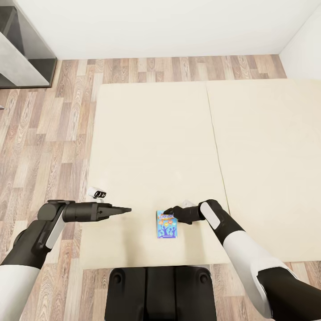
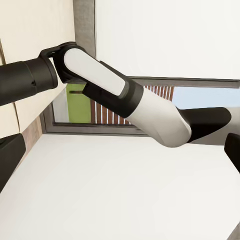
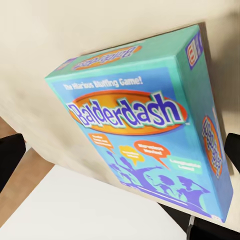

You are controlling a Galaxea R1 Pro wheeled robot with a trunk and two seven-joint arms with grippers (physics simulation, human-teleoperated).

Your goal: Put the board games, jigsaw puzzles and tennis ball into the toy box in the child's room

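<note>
The robot's right arm crosses the left wrist view from about ten o'clock toward four o'clock: a black cylindrical segment, then a white link with a black joint, then a white forearm tapering into black. Behind it stands what may be a window, with green and reddish slats showing. Pale surface spreads from five to seven o'clock.

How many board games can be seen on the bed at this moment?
1. The Balderdash board game lies flat on the bed near its front edge, just beside the right end effector. Any second game is outside these pictures.
</note>
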